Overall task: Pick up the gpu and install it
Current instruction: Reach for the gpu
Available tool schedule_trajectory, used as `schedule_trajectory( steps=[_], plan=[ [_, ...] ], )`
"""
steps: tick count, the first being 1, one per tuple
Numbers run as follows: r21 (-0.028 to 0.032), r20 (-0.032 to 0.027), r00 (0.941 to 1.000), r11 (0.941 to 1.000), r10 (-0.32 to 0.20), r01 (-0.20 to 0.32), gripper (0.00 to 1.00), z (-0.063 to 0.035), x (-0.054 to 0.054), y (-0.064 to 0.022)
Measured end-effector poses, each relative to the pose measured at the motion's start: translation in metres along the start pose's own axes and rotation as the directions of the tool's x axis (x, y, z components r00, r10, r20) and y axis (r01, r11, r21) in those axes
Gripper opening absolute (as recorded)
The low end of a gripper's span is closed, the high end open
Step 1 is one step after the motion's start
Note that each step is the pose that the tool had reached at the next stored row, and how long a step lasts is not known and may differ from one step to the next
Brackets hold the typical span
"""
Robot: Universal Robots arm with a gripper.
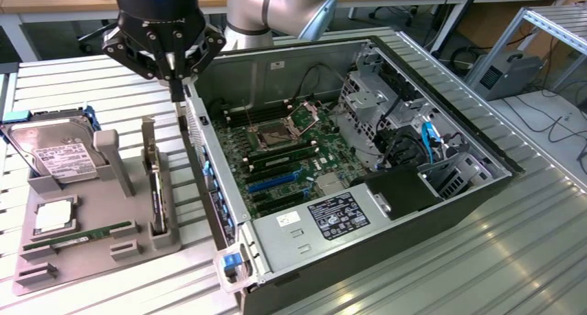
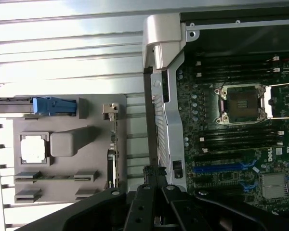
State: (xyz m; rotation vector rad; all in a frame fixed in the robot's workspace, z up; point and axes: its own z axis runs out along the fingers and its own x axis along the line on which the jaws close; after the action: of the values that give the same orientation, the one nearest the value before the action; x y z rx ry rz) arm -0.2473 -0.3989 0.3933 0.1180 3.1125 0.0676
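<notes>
hand [image 1: 174,88] hovers over the rear wall of the pc case [image 1: 209,191], fingers pressed together w/ nothing between them, so it's empty. gpu [image 1: 156,184] not picked up yet: it stands on edge in a slot of the grey holder tray [image 1: 82,263] on the bench [image 1: 82,81], just beside the case on the exterior view's left.

key relation: in the exterior view the card sits lower than the hand and nearer the camera, a touch toward that view's left. hand and card are apart, no contact. the card's long axis runs roughly parallel to the case wall, so it reads as a thin strip (fan side can't be made out from here). wrist view agrees: the hand is over the case wall, w/ the card edge-on in its slot off toward the tray.

also on the tray: hdd [image 1: 55,157], cpu [image 1: 53,215], ram stick [image 1: 78,237]. inside the case the mobo [image 1: 284,157] lies bare, blue pcie slots [image 1: 275,183] unfilled. judging by this, the task is at its start: approach stage, nothing installed.
</notes>
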Motion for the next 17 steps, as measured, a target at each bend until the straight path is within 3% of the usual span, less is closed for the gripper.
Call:
schedule_trajectory(
  steps=[17],
  plan=[
    [0.0001,-0.0001,1.0,1.0,0.0,0.0,0.11,-0.0002,0.0069,-0.0005]
  ],
)
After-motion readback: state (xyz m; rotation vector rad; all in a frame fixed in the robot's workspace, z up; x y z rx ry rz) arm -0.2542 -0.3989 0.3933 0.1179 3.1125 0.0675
